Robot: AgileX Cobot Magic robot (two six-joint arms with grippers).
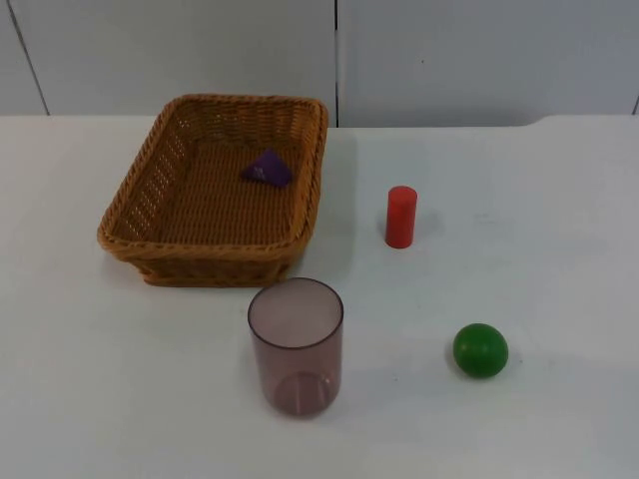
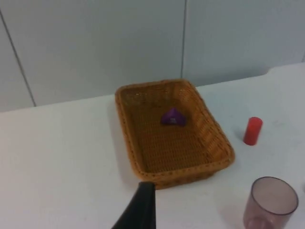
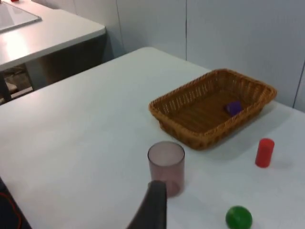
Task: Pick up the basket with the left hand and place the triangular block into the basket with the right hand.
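Note:
A brown wicker basket (image 1: 215, 190) stands on the white table at the back left, also seen in the wrist views as basket (image 2: 171, 131) and basket (image 3: 212, 107). A purple triangular block (image 1: 267, 168) lies inside it toward its far right side; the same block (image 2: 173, 117) and block (image 3: 233, 108) appear from the wrists. My left gripper (image 2: 142, 210) hangs well back from the basket's near rim and holds nothing. My right gripper (image 3: 153, 207) is raised above the table, on the near side of the cup, far from the basket, with nothing in it.
A translucent pinkish cup (image 1: 296, 344) stands upright in front of the basket. Right of the basket stands a red cylinder (image 1: 400, 217), and a green ball (image 1: 480, 349) lies at the front right. A second white table (image 3: 43, 28) sits beyond this table's edge.

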